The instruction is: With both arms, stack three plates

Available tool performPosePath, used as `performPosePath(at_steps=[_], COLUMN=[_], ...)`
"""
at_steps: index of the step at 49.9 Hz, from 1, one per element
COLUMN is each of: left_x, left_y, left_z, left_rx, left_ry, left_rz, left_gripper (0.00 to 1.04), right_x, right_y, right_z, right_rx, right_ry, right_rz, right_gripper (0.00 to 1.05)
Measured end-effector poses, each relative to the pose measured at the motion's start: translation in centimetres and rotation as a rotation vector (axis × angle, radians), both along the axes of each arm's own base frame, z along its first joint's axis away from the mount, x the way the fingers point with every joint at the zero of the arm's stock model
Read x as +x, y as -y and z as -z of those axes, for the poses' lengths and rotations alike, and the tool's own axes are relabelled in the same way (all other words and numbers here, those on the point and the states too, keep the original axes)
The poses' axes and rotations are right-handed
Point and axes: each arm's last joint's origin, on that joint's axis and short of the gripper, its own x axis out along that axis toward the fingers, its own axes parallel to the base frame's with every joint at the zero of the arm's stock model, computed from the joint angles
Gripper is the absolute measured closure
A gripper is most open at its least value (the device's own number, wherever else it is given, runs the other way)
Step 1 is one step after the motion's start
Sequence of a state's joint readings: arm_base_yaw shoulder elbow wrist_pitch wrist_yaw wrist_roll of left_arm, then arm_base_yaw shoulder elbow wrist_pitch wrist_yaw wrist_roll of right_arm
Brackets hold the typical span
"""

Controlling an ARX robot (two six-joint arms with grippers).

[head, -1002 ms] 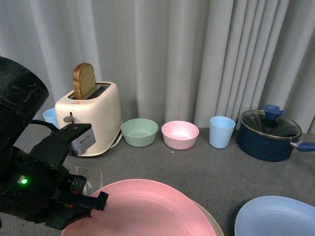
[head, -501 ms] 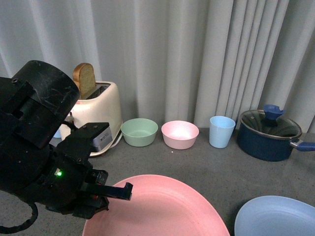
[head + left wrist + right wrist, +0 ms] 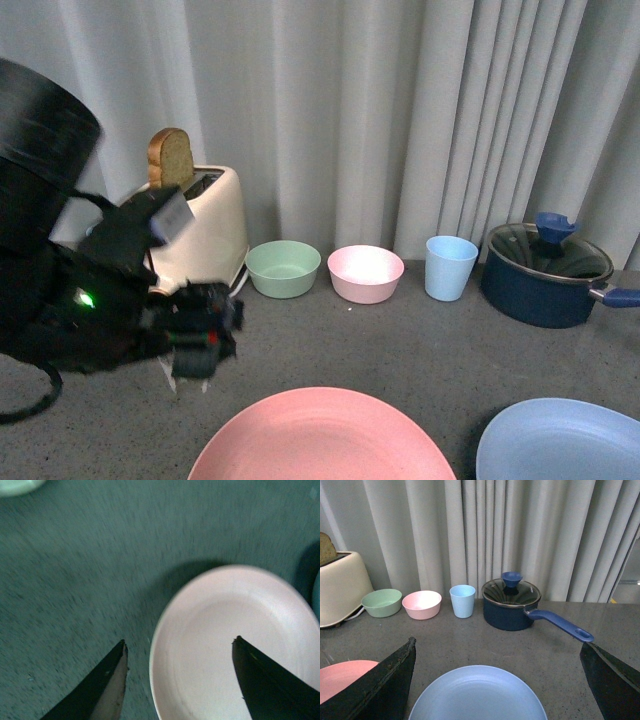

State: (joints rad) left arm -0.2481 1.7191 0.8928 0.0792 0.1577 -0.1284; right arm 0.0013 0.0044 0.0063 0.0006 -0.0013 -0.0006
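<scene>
Since a moment earlier, left gripper [image 3: 180,642] had let go and risen, spread wide and empty, over the pink plate [image 3: 320,440]; blue plate [image 3: 477,695] lay right of it, in front of the equally wide right gripper [image 3: 497,647].

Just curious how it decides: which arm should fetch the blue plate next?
Right. The blue plate lies just before the open right gripper; the left gripper hangs open over the pink plate.
</scene>
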Motion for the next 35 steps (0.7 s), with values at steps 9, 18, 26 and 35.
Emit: performPosePath(at_steps=[9,18,26,35], left_x=[-2.2,-3.1,-6.8,-10.0], left_y=[-1.8,-2.2,-4.4,-5.9], left_z=[-4.7,-2.6,-2.8,-2.1], left_rx=[-0.056,0.066,0.063,0.071], left_ry=[0.297,0.516,0.761,0.765], left_rz=[-0.098,-0.247,-0.342,-0.339], left_gripper=[0.07,0.22,0.50,0.83], right_x=[0.0,0.0,0.0,0.0], right_y=[0.0,0.0,0.0,0.0], right_z=[0.0,0.0,0.0,0.0], right_rx=[0.000,0.000,0.000,0.000], right_ry=[0.000,0.000,0.000,0.000], right_rz=[0.000,0.000,0.002,0.000], right_gripper=[0.07,0.07,0.07,0.07])
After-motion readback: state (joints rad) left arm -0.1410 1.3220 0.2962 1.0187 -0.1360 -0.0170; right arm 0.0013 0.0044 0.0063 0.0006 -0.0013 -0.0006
